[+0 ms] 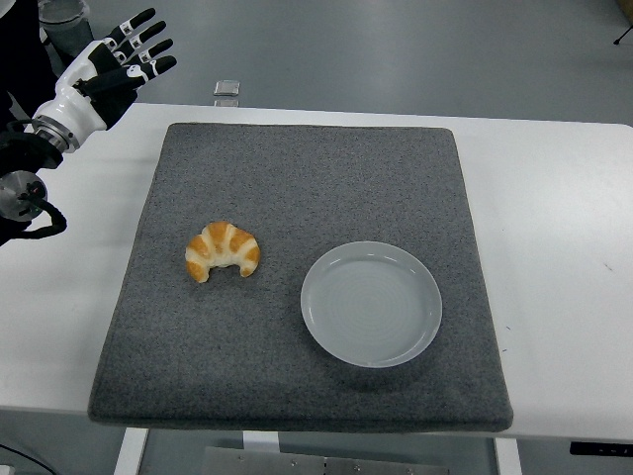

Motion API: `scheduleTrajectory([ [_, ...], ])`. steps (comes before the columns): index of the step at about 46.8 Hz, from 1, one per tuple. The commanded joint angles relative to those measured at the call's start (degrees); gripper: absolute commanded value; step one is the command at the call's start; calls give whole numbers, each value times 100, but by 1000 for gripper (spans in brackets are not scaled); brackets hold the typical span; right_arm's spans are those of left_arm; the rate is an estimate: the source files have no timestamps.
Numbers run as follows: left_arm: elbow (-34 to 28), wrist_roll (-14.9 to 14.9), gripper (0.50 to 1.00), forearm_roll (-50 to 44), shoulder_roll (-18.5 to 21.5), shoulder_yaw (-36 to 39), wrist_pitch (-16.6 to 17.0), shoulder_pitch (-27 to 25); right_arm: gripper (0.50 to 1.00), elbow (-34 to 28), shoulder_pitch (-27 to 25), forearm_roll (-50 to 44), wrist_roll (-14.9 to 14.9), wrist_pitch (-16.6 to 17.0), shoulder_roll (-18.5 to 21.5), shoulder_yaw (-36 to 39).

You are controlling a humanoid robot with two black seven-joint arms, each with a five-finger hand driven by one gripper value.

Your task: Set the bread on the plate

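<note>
A golden croissant lies on the grey mat, left of centre. To its right on the same mat sits an empty pale grey plate. My left hand hovers at the far left corner of the table, well above and behind the croissant, its black-tipped fingers spread and holding nothing. The right arm does not show.
The mat covers most of the white table. A small metal clip sits at the table's far edge. A person's dark clothing shows at the top left corner.
</note>
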Motion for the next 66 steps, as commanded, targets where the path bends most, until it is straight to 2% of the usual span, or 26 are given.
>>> scheduleTrajectory([
  [1, -9, 8, 990, 1, 4, 8, 10, -9, 932, 0, 5, -1, 0, 1, 0, 0],
  [22, -79, 25, 988, 10, 13, 87, 124, -35, 930, 0, 5, -1, 0, -8, 0, 0],
  [27, -377, 43, 988, 89, 110, 245, 203, -149, 932, 0, -4, -1, 0, -8, 0, 0],
  [30, -588, 43, 984, 185, 311, 421, 256, -307, 932, 0, 5, -1, 0, -8, 0, 0],
  [36, -1159, 60, 975, 291, 698, 1070, 458, -887, 930, 0, -4, -1, 0, -8, 0, 0],
  [42, -1599, 78, 973, 291, 997, 2203, 599, -1897, 930, 0, -3, -1, 0, 0, 0, 0],
  [53, -1802, 78, 973, 659, 1006, 4454, 590, -3822, 930, 0, -4, -1, 0, 1, 0, 0],
  [59, -1986, 78, 975, 1327, 989, 4903, 590, -4157, 930, 0, -3, -1, 0, 9, 0, 0],
  [66, -2180, 219, 975, 2004, 1006, 5132, 564, -4237, 930, 0, -3, -1, 0, 1, 0, 0],
])
